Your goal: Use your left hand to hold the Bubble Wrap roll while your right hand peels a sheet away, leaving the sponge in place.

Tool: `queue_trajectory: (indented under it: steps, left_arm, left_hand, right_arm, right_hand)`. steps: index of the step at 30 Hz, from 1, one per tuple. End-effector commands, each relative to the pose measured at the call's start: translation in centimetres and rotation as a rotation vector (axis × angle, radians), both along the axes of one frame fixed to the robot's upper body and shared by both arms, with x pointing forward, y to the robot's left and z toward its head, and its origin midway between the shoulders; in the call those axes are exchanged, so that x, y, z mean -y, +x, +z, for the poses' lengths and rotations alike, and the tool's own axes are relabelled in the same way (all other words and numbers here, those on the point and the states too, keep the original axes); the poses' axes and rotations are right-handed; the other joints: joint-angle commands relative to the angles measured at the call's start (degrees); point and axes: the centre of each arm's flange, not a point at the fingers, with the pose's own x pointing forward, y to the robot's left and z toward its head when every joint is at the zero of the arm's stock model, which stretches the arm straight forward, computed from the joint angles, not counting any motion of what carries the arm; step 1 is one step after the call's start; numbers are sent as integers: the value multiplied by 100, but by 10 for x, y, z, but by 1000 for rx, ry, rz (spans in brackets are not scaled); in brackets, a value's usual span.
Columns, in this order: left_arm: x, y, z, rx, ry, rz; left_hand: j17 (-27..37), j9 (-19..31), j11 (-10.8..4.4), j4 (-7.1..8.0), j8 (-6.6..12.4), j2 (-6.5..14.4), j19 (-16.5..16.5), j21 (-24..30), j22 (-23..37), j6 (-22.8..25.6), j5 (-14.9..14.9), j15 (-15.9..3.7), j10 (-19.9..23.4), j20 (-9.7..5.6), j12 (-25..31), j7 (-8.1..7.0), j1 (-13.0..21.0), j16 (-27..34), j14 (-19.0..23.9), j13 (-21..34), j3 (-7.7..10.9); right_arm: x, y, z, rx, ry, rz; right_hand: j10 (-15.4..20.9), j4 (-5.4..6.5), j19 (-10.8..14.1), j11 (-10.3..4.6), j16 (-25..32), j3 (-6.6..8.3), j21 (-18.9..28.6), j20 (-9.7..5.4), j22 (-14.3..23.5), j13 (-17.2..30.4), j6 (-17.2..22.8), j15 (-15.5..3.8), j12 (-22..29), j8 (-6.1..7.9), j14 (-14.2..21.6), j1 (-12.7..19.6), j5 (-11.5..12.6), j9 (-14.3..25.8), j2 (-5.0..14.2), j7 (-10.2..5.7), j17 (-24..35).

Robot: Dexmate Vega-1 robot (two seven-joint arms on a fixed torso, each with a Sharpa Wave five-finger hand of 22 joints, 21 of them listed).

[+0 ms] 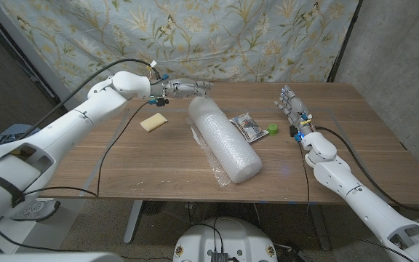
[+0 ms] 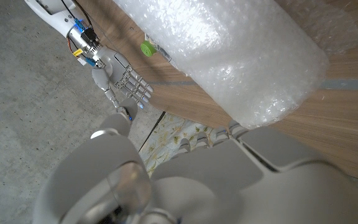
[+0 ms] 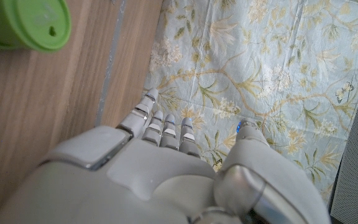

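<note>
Head view, left hand (image 1: 184,89) reaching just behind the bumpy, cylindrical Bubble Wrap roll (image 1: 224,138), fingers loose and holding nothing, right hand (image 1: 291,104) held level beside it, fingers spread, empty.

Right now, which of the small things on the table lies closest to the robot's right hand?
The green lid. It lies just beside the right hand, while the dark packet sits nearer the bubble wrap roll and the yellow sponge lies beyond it.
</note>
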Motion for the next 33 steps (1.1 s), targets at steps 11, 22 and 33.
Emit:
queue_trajectory:
  steps: [11, 22, 33]
  left_arm:
    - [26, 2, 37, 34, 246, -60]
    - [47, -2, 50, 41, 379, -115]
    - [62, -12, 49, 55, 489, -127]
  left_hand:
    - [19, 17, 26, -2, 2, -30, -156, -20, 8, -1560, 2, 58, -1331, 11, -11, 9, 128, 9, -1151, 8, -47]
    - [21, 17, 63, -6, -14, -157, -271, -23, 7, -1782, -93, 69, -1460, 35, -27, -48, 159, 10, -1237, 12, -117]
    - [26, 21, 163, -27, 20, -394, -309, 12, 1, -2025, -437, 64, -1643, 76, -27, -73, 280, 30, -1313, 20, -223]
  right_arm:
    - [4, 1, -3, -9, 17, -30]
    - [13, -5, -5, -5, 24, -52]
    - [20, -13, -10, -7, 22, -67]
  right_hand:
    - [-65, -53, -39, 23, 32, 5, 23, 15, 25, 14, -36, 93, -10, -2, -47, -33, 9, 19, -28, 54, -5]
    - [-102, -62, -65, 63, 30, 2, 21, 37, 25, 14, -80, 117, -12, -8, -77, -42, 10, 19, -28, 87, -9]
    - [-219, -67, -91, 105, 35, -4, 23, 43, 25, 13, -134, 156, -37, -11, -106, -63, 10, 19, -26, 128, -10]
